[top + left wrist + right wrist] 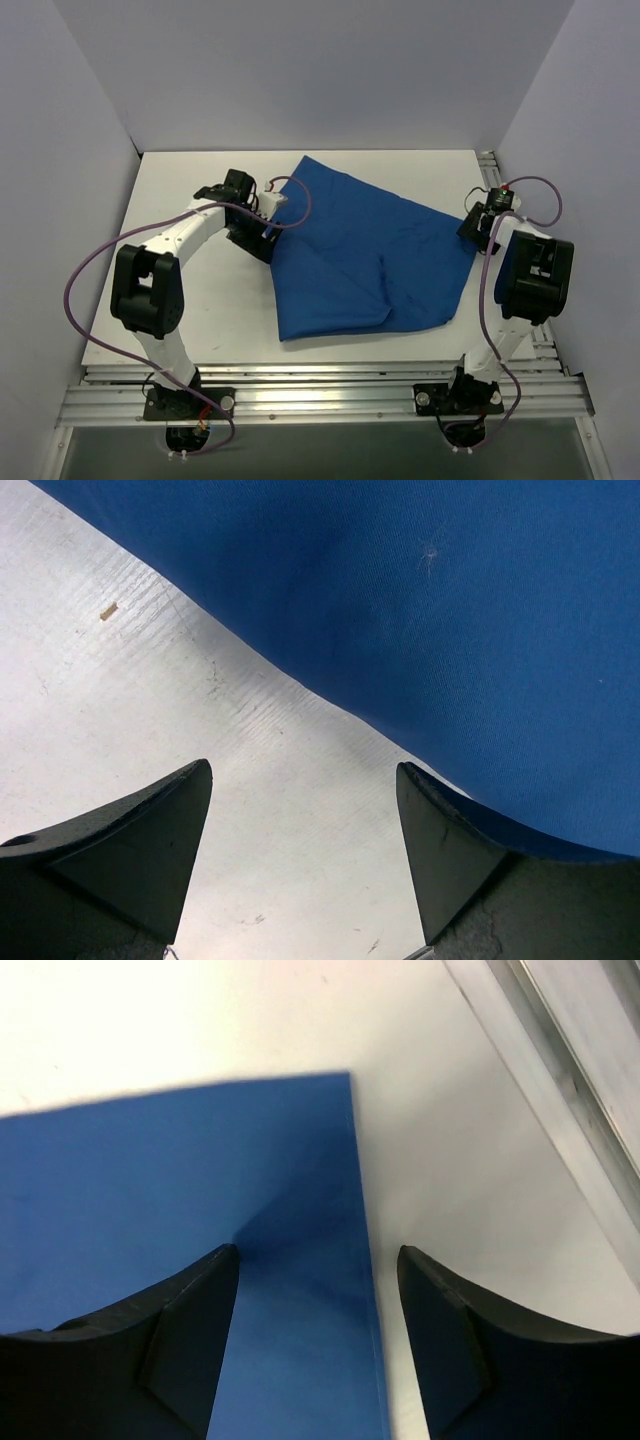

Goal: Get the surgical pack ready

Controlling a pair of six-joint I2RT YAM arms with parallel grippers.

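Left gripper [305, 850]: jaws apart, empty, beside blue cloth [370, 250] edge.
Right gripper [318, 1332]: jaws apart over corner [345, 1082]; pinch squarely before folding.

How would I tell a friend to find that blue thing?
On the white table, spread across its middle toward the right, lies a large royal-blue cloth sheet, partly folded over itself. Nothing else on the table is blue or soft.

Bright, even light; slight close-up blur
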